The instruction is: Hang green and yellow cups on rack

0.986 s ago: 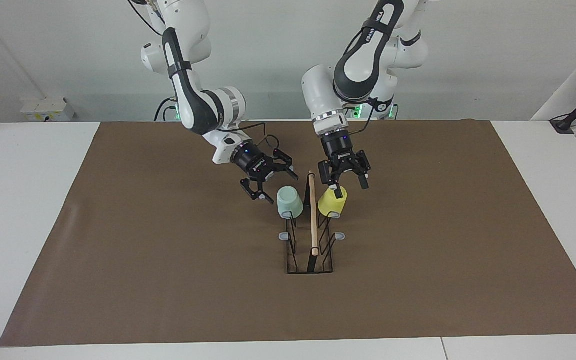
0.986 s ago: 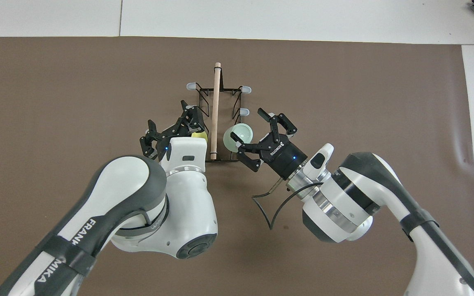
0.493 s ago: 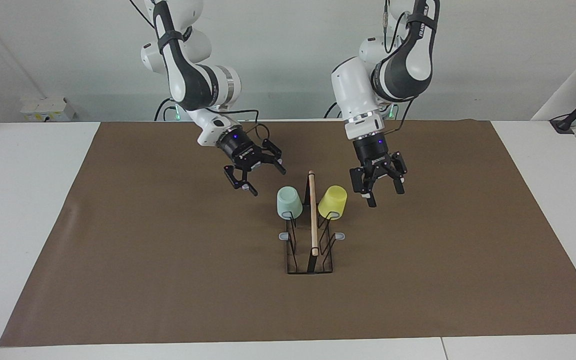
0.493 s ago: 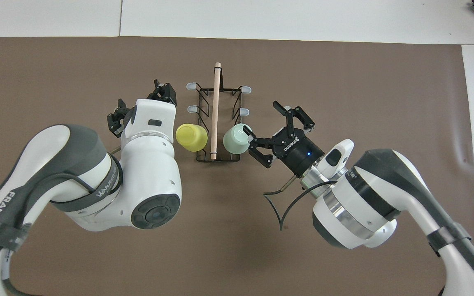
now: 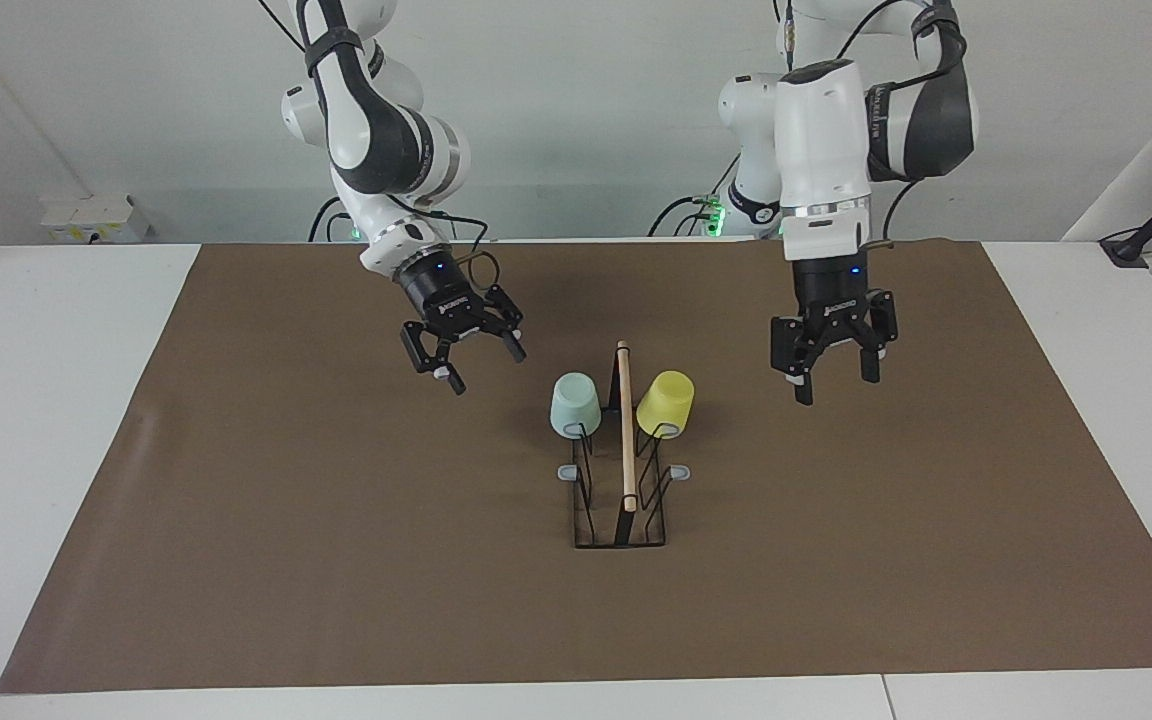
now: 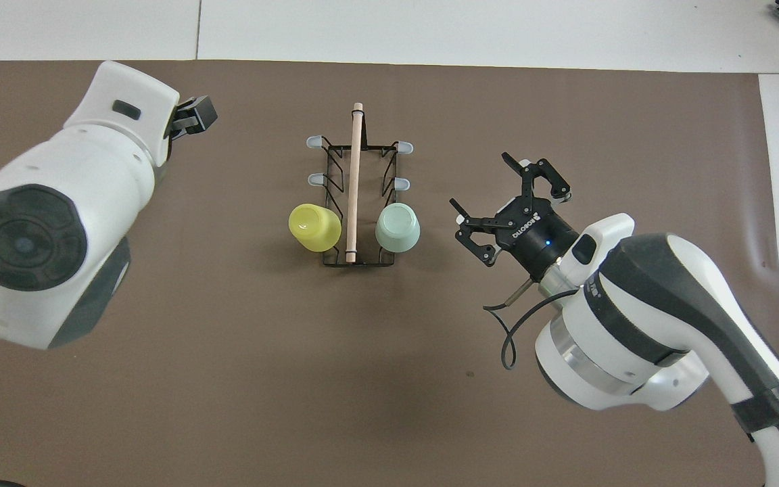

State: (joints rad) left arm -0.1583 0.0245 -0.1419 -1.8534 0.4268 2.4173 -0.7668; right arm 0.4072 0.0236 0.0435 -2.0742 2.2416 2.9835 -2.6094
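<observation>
The black wire rack (image 5: pixel 625 440) with a wooden rod stands mid-mat, also in the overhead view (image 6: pixel 354 176). The mint green cup (image 5: pixel 576 403) (image 6: pixel 397 228) hangs upside down on the prong nearest the robots on the right arm's side. The yellow cup (image 5: pixel 666 403) (image 6: pixel 314 226) hangs likewise on the left arm's side. My right gripper (image 5: pixel 486 368) (image 6: pixel 479 178) is open and empty, raised over the mat toward the right arm's end. My left gripper (image 5: pixel 836 388) is open and empty, raised toward the left arm's end. In the overhead view the left gripper (image 6: pixel 192 116) is mostly hidden by its wrist.
A brown mat (image 5: pixel 336 560) covers the white table (image 5: pixel 46 400). The rack's other grey-tipped prongs (image 5: pixel 567 471) (image 6: pixel 315 179) carry nothing. A white box (image 5: pixel 96 215) sits at the table's edge near the right arm's base.
Both grippers have drawn away from the cups, rising and moving outward toward their own ends of the table. Both cups stay hanging on the rack.
</observation>
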